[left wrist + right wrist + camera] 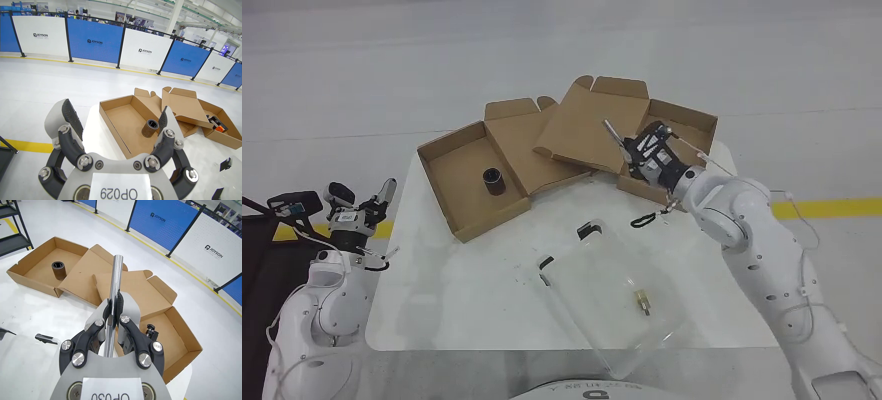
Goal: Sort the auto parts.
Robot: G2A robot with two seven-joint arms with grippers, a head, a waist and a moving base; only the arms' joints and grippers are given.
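Nearest the robot, a clear bin (577, 305) on the tabletop (462, 290) holds a small brass fitting (642, 300), and a black clip (642, 220) lies just beyond it. Past these, the right pincer (113, 303) is clamped on a polished steel rod (117, 275) above the right cardboard box (189, 340), with a long stretch of the rod standing out past the fingertips. The rod looks stiff, heavy for its width and slick. A hold nearer its middle would probably keep it from pivoting or sliding. A black knobbed part (151, 332) lies in that box and its open lid (143, 291) spreads close by, so either could catch the rod's tip. The left pincer (115, 113) is spread wide and empty at the tabletop's left edge. Farther off, the left box (36, 270) holds an upright bearing sleeve (59, 271).
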